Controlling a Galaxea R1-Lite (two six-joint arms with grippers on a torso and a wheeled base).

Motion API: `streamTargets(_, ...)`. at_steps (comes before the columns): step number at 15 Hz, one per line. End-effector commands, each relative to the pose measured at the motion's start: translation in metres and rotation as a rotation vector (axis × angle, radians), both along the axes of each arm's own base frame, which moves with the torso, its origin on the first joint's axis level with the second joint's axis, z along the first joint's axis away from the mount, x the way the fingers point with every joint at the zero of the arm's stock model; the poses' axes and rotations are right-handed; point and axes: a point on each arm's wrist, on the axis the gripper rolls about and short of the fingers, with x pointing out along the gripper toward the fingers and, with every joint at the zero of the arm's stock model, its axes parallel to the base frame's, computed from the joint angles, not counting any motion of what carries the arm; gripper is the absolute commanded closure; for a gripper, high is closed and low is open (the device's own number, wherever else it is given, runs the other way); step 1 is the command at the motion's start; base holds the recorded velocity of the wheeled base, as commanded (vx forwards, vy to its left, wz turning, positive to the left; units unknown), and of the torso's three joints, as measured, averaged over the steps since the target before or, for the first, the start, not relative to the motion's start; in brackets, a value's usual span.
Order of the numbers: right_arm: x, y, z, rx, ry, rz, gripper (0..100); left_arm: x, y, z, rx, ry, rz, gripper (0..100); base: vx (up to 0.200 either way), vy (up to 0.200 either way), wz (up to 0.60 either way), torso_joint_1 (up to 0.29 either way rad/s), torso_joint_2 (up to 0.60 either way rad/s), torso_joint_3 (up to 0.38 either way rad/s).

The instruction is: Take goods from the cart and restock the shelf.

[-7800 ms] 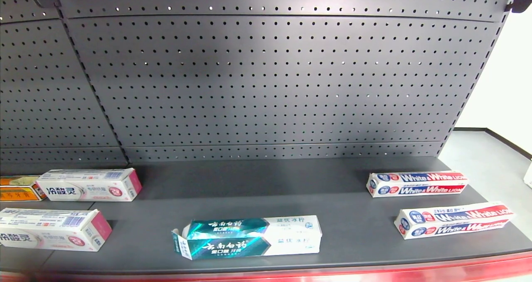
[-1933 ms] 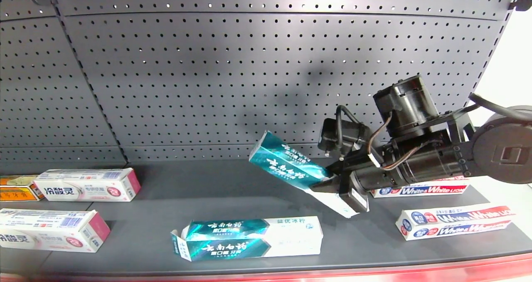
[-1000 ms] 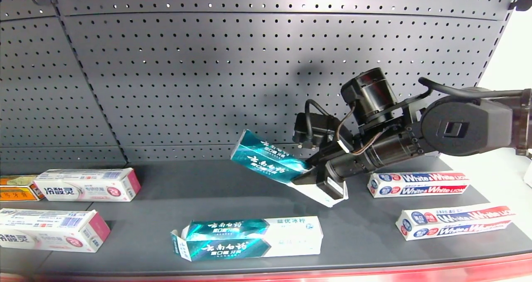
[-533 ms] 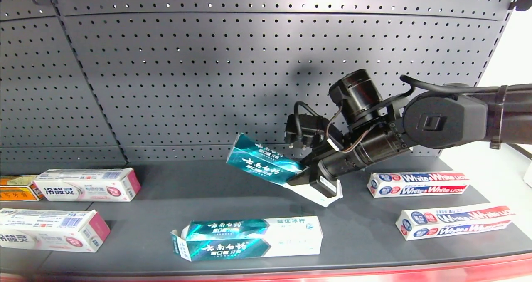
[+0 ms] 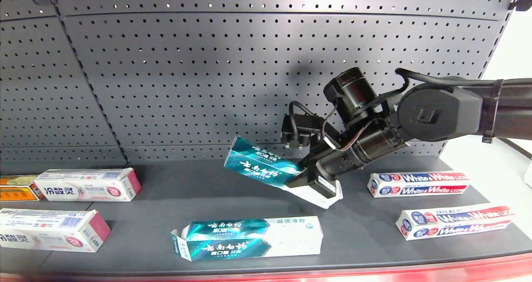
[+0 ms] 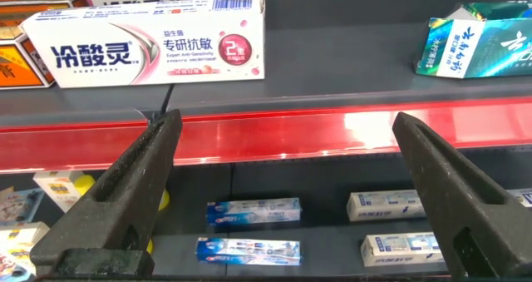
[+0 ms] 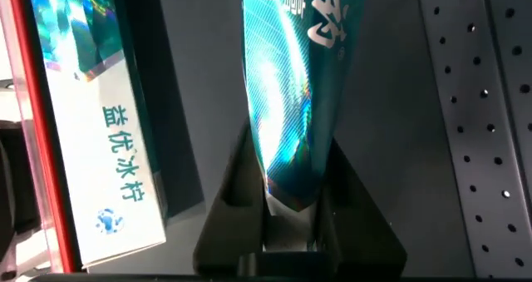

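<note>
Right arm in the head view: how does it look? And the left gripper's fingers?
The right arm is matte black, with a rounded joint housing bearing a square recess, a cylindrical motor, a box on a looped black cable, and thin wires. The left gripper has two dark, rough, wedge-shaped fingers.

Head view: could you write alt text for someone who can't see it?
The robot's right pincer grips a teal toothpaste box, tilted teal end up over a dark grey shelf. A matching box lies flat near the front edge, with pink-and-white boxes at left and red-and-blue boxes at right.
</note>
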Motion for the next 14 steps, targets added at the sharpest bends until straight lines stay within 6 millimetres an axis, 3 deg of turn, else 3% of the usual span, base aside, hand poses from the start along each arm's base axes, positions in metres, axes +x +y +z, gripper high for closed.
streamTargets(1, 0.001, -0.001, -0.005, -0.006, 0.006, -0.001, 100, 0.0, 0.0, 0.0, 0.0, 0.002, 0.0, 0, 0.0, 0.0, 0.0, 0.0, 0.0, 0.0)
streamTargets(9, 0.006, -0.006, -0.014, -0.012, 0.01, -0.019, 100, 0.0, 0.0, 0.0, 0.0, 0.001, 0.0, 0, 0.0, 0.0, 0.0, 0.0, 0.0, 0.0)
streamTargets(14, 0.002, 0.009, -0.017, -0.012, 0.007, 0.019, 100, 0.0, 0.0, 0.0, 0.0, 0.001, 0.0, 0, 0.0, 0.0, 0.0, 0.0, 0.0, 0.0)
